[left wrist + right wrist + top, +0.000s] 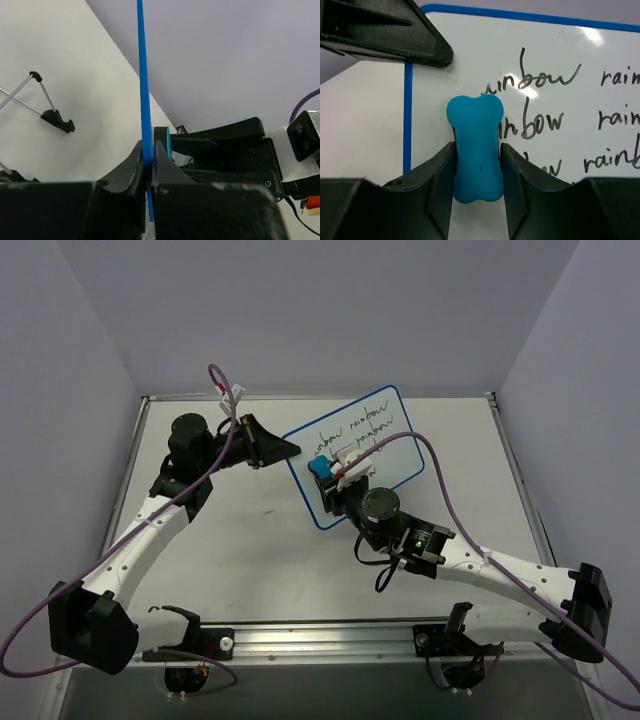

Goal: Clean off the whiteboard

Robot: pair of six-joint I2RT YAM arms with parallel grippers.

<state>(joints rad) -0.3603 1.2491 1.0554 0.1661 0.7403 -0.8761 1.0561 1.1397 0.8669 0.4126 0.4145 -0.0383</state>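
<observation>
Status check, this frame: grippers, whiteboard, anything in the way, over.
Left gripper shut on whiteboard rim. Right gripper shut on eraser, over the board. Writing not yet erased. Nothing in the way.

The whiteboard (555,50) looks glossy (glare spots), the eraser (474,150) matt and smooth.

Black handwriting is carried on the whiteboard (560,130), where the word "rainbow" is written again and again in rows, two to a row. In the right wrist view the left-hand words are partly hidden by the blue eraser (474,150), so that "ainbow", "nbow" and "w" are left showing, while the right-hand words are cut off at the frame edge as "rain", "rain" and "rainb".
</observation>
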